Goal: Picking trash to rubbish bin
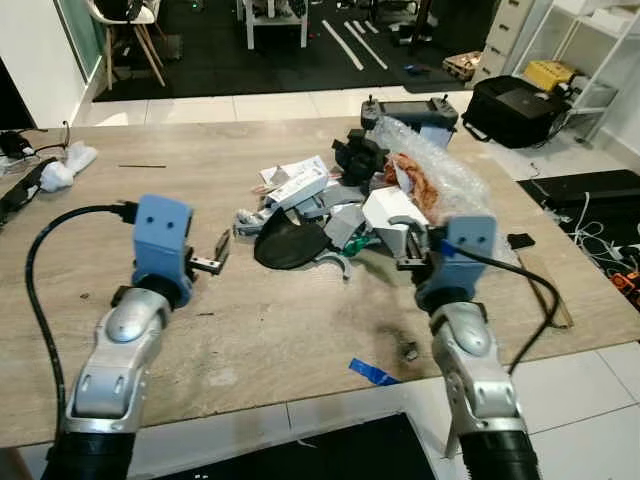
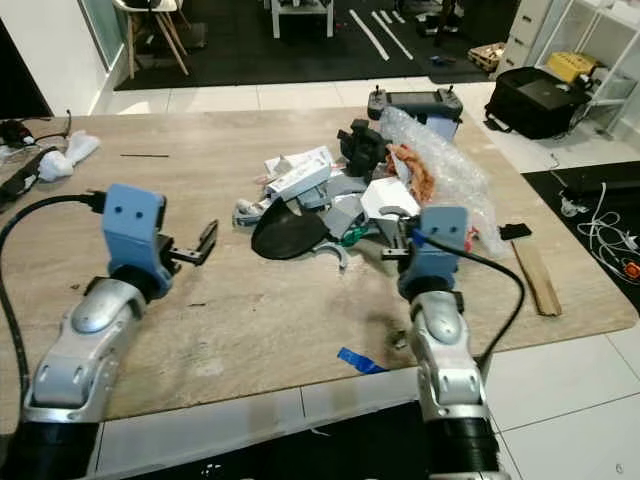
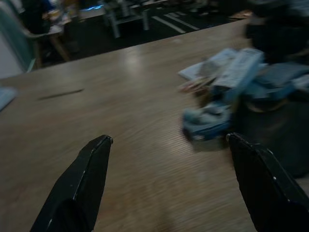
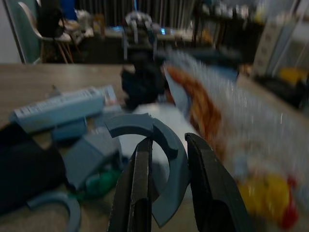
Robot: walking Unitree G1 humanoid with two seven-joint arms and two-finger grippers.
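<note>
grey curved plastic piece (image 4: 164, 164) sits pinched between the nearly closed fingers of the right gripper (image 4: 166, 145), at the near edge of the trash pile (image 1: 345, 205) on the wooden worktop (image 1: 250, 320). left gripper (image 3: 169, 145) hovers beside the pile, fingers spread wide, holding nothing.

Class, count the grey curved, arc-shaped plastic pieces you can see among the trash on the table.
2: one curved piece is gripped by the right gripper; another lies on the table beside the black disc. The pile may hide more.
</note>
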